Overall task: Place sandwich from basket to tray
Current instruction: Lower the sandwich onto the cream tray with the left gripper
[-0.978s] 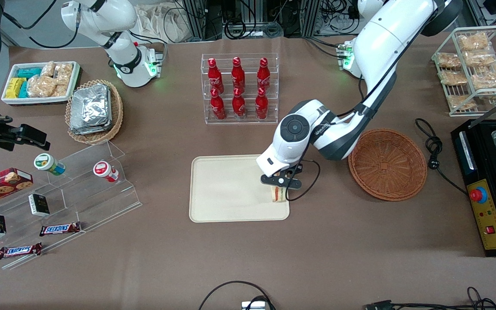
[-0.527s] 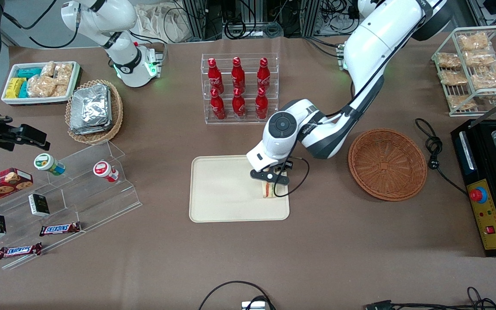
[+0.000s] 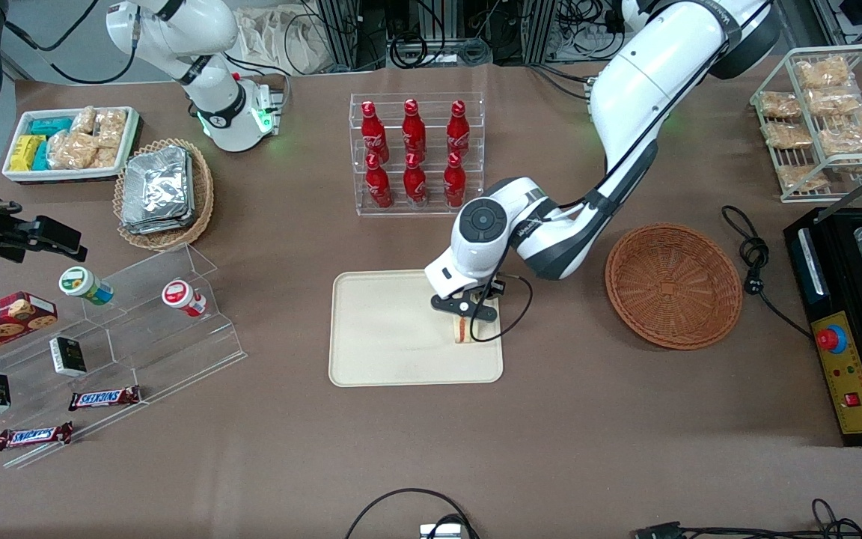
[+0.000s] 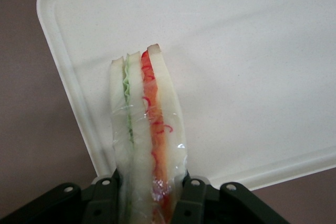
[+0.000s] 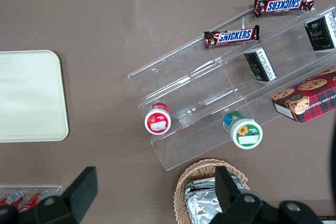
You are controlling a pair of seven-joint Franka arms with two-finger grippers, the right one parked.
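My left gripper (image 3: 465,318) is shut on the sandwich (image 3: 465,330), a wrapped wedge of white bread with red and green filling on its edge. It holds the sandwich over the cream tray (image 3: 378,329), near the tray's end toward the working arm. In the left wrist view the sandwich (image 4: 144,129) stands between the two black fingers (image 4: 192,199), with the tray (image 4: 247,66) under it. I cannot tell whether the sandwich touches the tray. The reddish-brown wicker basket (image 3: 673,285) sits beside the tray, toward the working arm's end, with nothing in it.
A clear rack of red bottles (image 3: 415,153) stands farther from the camera than the tray. A clear stepped display with snacks (image 3: 113,329) lies toward the parked arm's end. A black appliance (image 3: 854,322) and a wire rack of bagged snacks (image 3: 824,120) lie toward the working arm's end.
My left gripper has carried the sandwich from the tray's end rim further in over the tray, toward the parked arm's end and slightly farther from the camera.
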